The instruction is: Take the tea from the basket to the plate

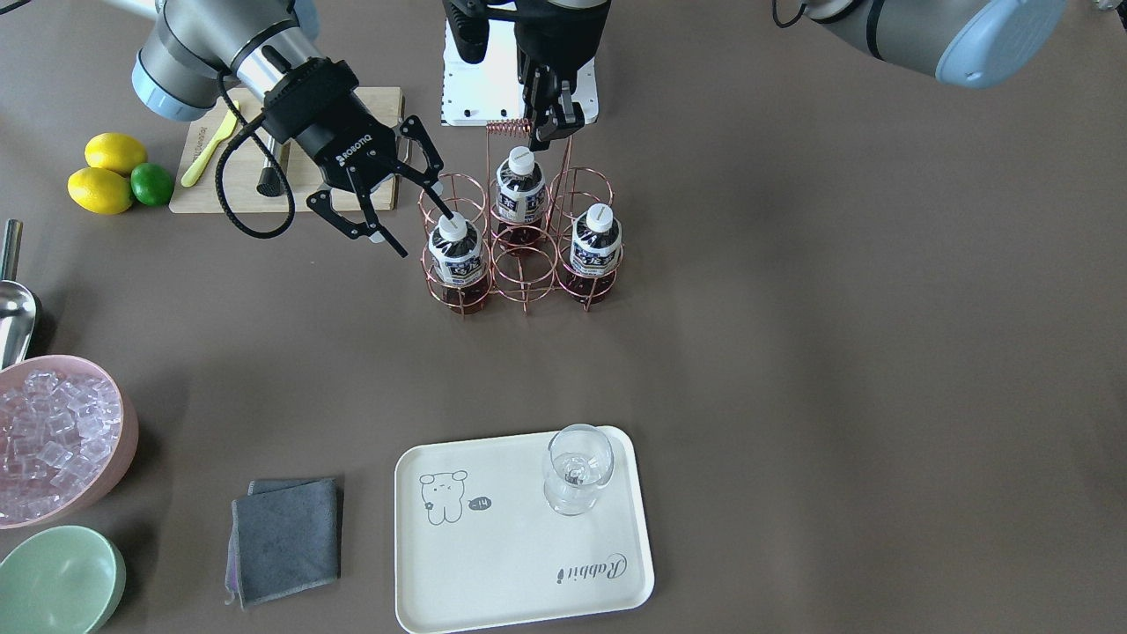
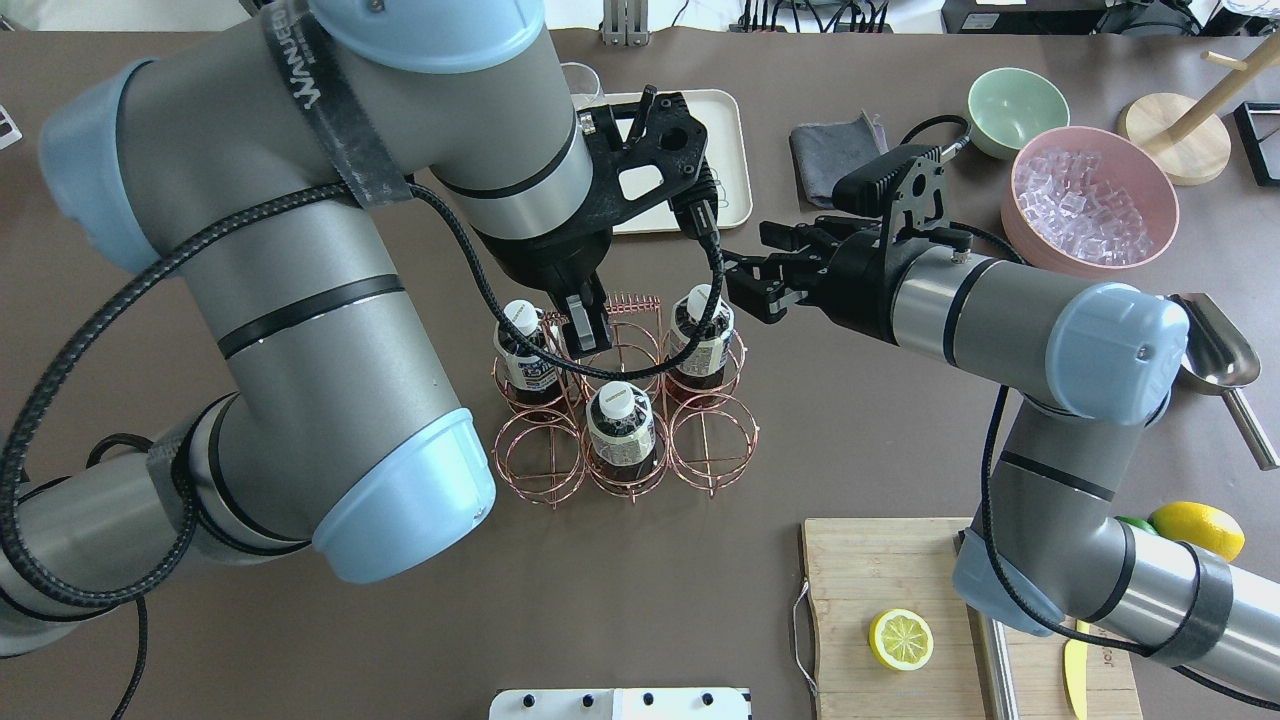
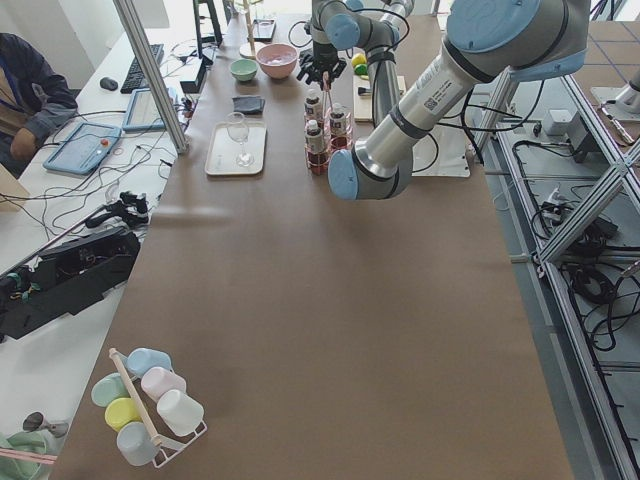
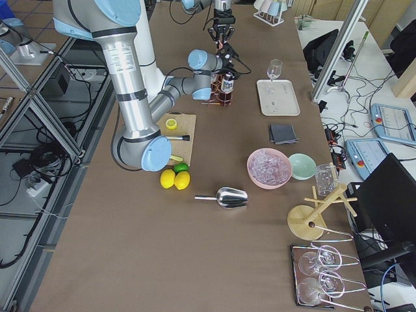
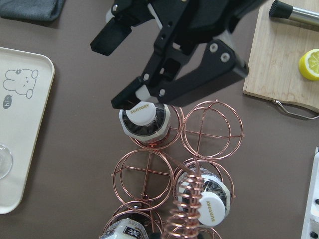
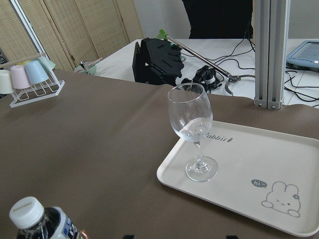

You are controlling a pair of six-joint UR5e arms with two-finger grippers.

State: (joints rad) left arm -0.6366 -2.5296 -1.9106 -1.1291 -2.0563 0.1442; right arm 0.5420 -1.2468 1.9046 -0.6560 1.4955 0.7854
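Tea [image 1: 455, 253]: bottle with white cap, upright in a corner cell of the basket [image 1: 526, 282], on the table well apart from the plate [image 1: 493, 563]. Second bottle [image 1: 519, 189] and third bottle [image 1: 597, 239]: upright in other cells of the same basket. Right gripper [image 1: 430, 235]: fingers spread wide, hanging over the tea's cell, one fingertip [image 1: 451, 211] at the cap and the other off to the side. Left gripper [image 1: 553, 123]: fingers drawn together on the coil of the basket's handle. Plate: bears one upright wine glass [image 1: 577, 471] near a corner.
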